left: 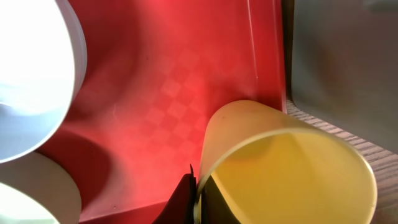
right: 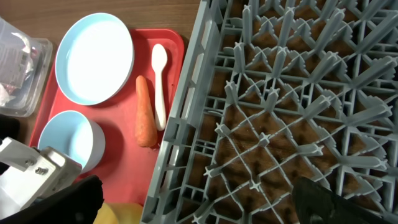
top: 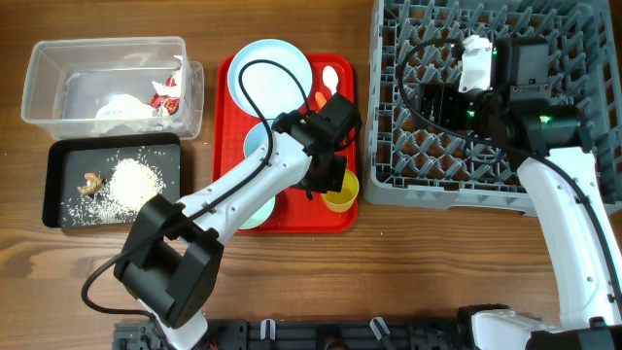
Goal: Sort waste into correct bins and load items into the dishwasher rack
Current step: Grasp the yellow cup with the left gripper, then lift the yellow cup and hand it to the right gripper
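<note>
My left gripper is shut on the rim of the small yellow cup, one finger outside the wall and one inside, at the red tray's near right corner. The pale blue plate, white spoon, carrot, blue bowl and green bowl lie on that tray. My right gripper hangs open above the grey dishwasher rack with nothing between its fingers.
The clear tub at the far left holds the red-and-white wrapper and the tissue. The black tray below it holds rice grains and a brown bit. The red tray sits beside the rack's left wall.
</note>
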Controlling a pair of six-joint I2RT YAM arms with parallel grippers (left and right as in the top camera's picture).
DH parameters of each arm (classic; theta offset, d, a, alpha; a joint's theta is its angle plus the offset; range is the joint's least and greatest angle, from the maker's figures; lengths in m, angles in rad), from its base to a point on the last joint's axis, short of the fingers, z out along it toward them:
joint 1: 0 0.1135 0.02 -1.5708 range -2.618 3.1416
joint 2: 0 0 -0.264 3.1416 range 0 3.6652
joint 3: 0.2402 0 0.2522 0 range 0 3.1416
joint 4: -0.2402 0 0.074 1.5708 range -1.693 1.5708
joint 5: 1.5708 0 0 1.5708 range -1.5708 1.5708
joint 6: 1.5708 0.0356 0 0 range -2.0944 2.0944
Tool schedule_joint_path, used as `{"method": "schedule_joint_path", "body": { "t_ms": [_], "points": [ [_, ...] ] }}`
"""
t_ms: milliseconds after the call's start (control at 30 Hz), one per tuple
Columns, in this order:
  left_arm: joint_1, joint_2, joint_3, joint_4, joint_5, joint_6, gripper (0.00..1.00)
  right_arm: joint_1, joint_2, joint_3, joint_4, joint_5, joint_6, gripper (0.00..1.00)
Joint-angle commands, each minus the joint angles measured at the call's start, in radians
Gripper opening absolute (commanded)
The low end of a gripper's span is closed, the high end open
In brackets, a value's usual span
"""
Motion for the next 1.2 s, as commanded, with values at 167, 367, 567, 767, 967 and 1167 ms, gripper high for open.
{"method": "schedule_joint_path", "body": {
  "t_ms": [167,367,567,767,967,1167],
  "points": [
    [0.121,-0.039,0.061,0.013,0.184,0.002,0.04,-0.003,-0.006,0.023,0.036,-0.113,0.029,1.0],
    [0.406,-0.115,0.126,0.078,0.701,0.005,0.04,-0.003,-0.046,0.023,0.132,-0.307,0.029,1.0],
    [0.6,-0.118,0.126,0.27,1.217,0.004,0.04,-0.003,-0.03,0.023,0.284,-0.587,0.029,1.0],
    [0.624,-0.118,0.126,0.429,1.465,-0.01,0.04,-0.002,0.01,0.023,0.465,-0.921,0.029,1.0],
    [0.618,-0.118,0.126,0.43,1.502,-0.011,0.04,0.011,0.033,0.023,0.583,-1.026,0.053,1.0],
    [0.571,-0.118,0.126,0.442,1.505,-0.029,0.04,0.078,0.078,0.023,0.624,-1.026,0.084,1.0]
  ]
}}
